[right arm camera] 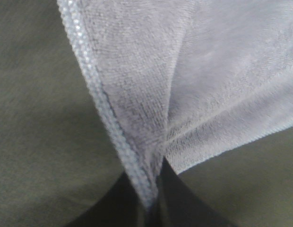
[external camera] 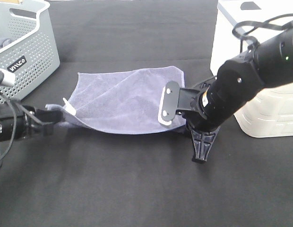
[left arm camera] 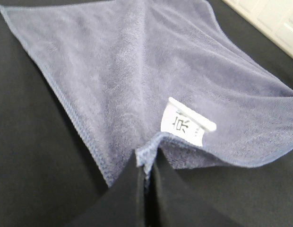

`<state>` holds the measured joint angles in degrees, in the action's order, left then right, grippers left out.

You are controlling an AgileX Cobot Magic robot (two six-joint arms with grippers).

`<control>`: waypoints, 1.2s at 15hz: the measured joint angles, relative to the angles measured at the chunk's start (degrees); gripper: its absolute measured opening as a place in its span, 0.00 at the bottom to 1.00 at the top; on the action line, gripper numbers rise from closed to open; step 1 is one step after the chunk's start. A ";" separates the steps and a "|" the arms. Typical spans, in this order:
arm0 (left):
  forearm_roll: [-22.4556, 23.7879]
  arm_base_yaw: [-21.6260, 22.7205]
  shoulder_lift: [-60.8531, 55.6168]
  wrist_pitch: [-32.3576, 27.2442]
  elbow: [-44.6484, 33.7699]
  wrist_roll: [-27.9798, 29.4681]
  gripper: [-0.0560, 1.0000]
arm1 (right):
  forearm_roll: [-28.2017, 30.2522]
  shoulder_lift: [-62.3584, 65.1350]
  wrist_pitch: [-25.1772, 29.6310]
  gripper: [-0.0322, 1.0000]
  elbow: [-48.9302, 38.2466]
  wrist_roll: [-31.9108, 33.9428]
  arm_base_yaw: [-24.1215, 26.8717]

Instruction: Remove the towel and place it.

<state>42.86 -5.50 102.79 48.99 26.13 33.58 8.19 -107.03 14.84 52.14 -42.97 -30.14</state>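
- The towel (external camera: 123,97) lies half spread on the dark surface (external camera: 137,189), with its near edge lifted.
- The left gripper (left arm camera: 146,172) is clamped on the corner by the white tag (left arm camera: 186,124). The right gripper (right arm camera: 153,196) pinches the other near corner.
- It looks soft, light and limp, and will likely sag, so the hemmed corners are the best hold.

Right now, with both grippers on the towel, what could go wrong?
1. The left gripper pinches only the towel corner by the white tag, the right gripper only a hem corner; either might slip if the arms pull apart.
2. The towel's far edge lies on the black table and may drag or bunch during lifting.
3. The right arm sits close to the white bin; a swing could bump it.
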 joint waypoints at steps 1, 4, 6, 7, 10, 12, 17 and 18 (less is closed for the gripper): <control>-0.06 0.00 0.00 -0.06 -0.52 0.00 0.05 | -0.06 -0.23 -0.46 0.05 -0.06 -1.15 0.00; -0.06 0.00 0.00 -0.06 -0.80 0.00 0.11 | -0.11 -0.23 -1.60 0.20 -0.17 -4.58 0.00; -0.06 0.00 0.00 -0.06 -0.80 0.74 0.33 | -0.23 -0.23 -1.60 0.47 -0.17 -5.56 0.00; -0.06 0.00 0.00 -0.06 -0.80 1.09 0.50 | -0.29 -0.23 -1.60 0.53 -0.17 -5.61 0.00; 0.86 0.00 -1.15 -1.03 -0.80 2.64 0.79 | -0.92 2.12 3.78 0.59 -0.17 -5.61 0.00; 1.49 0.00 -4.64 -5.10 -0.86 5.67 0.82 | -3.15 6.93 8.31 0.59 -0.17 -5.61 0.00; 5.96 0.00 -20.34 -20.51 -0.86 18.39 0.82 | -4.87 18.22 11.63 0.59 -0.23 -5.61 0.00; 7.51 0.00 -23.38 -22.46 0.29 20.40 0.82 | -4.87 20.17 9.85 0.59 -0.23 -5.50 0.00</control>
<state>50.36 -5.50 79.41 26.53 26.41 53.97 3.32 -86.86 24.69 51.91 -48.47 -30.14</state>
